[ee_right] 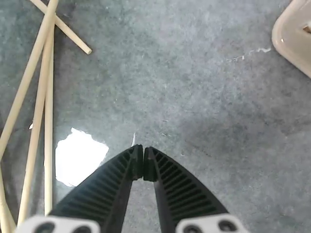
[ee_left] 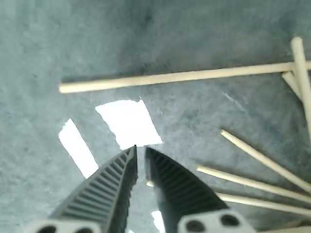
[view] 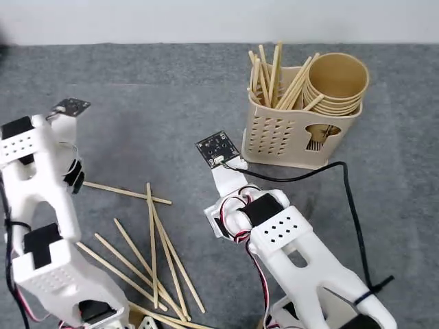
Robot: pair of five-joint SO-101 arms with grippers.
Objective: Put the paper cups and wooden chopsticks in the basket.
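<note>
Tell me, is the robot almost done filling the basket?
Partly. Done: the cups sit stacked in the basket, with some chopsticks standing beside them. In hand: nothing; the left gripper and right gripper are both shut and empty above the table. Left: a scatter of loose chopsticks lies on the table.

The stacked tan paper cups [view: 337, 81] sink behind the wall of the beige perforated plastic basket [view: 278, 137], so their number cannot be told. The lower ends of the pale wooden chopsticks [view: 275, 68] standing beside them are hidden too. Toward the grey tabletop's near edge, loose wooden chopsticks [view: 152, 233] run under the white left arm [view: 55, 274]. The right wrist view's edge cuts the basket [ee_right: 295, 39] down to one corner.
</note>
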